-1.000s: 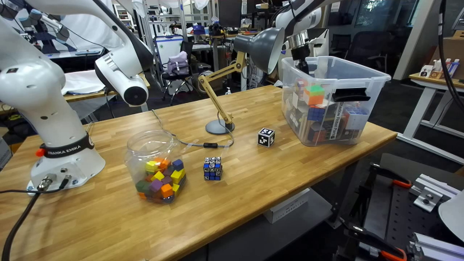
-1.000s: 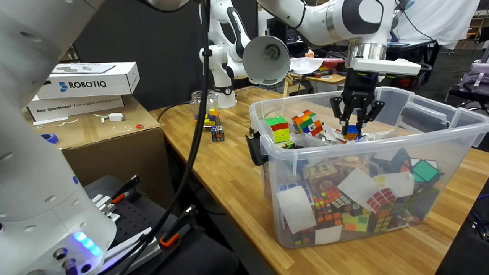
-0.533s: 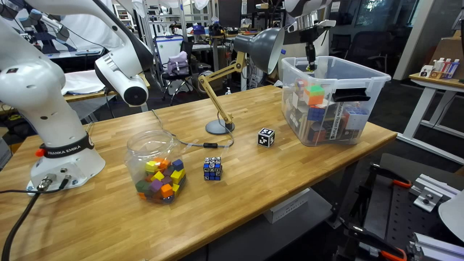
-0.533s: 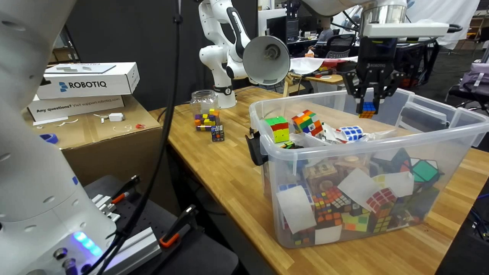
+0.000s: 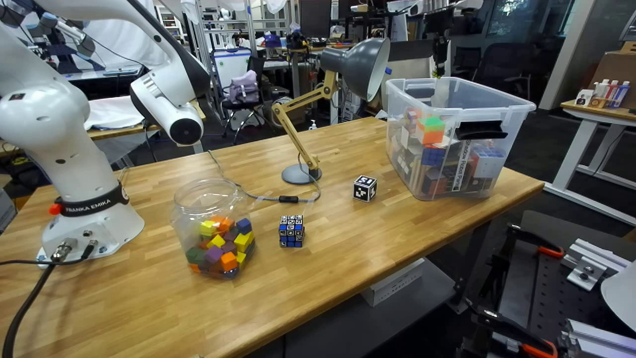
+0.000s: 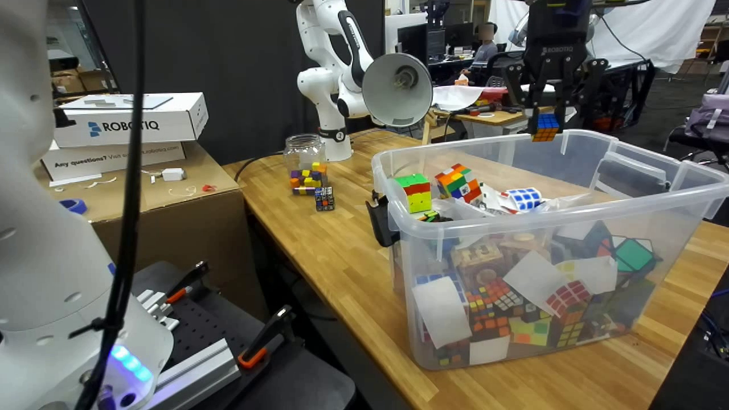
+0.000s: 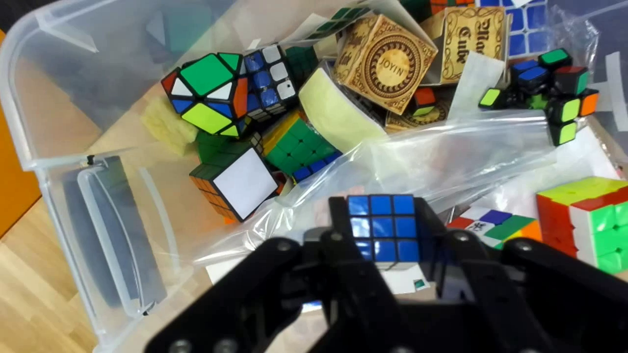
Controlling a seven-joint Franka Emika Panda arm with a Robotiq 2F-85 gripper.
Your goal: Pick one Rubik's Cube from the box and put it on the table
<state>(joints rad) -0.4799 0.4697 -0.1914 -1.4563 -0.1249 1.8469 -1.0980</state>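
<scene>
My gripper (image 6: 547, 121) is shut on a small Rubik's Cube (image 6: 545, 127) with blue and orange faces towards that exterior view. In the wrist view the gripper (image 7: 380, 215) has a finger on each side of the cube (image 7: 384, 228), whose blue face shows. In the other exterior view the cube (image 5: 437, 74) is a tiny greenish-yellow patch at the fingertips. The clear plastic box (image 6: 547, 218) stands below the gripper, full of other cubes and wrappers; its wall also shows here (image 5: 514, 129). The cube hangs about level with or just above the box's rim. The wooden table (image 5: 318, 283) carries the box.
A black-and-white cube (image 5: 365, 189) and a dark blue cube (image 5: 291, 231) lie on the table. A clear jar (image 5: 198, 201) of coloured blocks stands near another arm (image 5: 44, 114). A desk lamp (image 5: 355, 64) leans between that arm and the box, with its cord (image 5: 266, 199) on the table.
The gripper has risen with the small cube from among the box's contents to about or above the rim. The box and the things on the table have not moved.
</scene>
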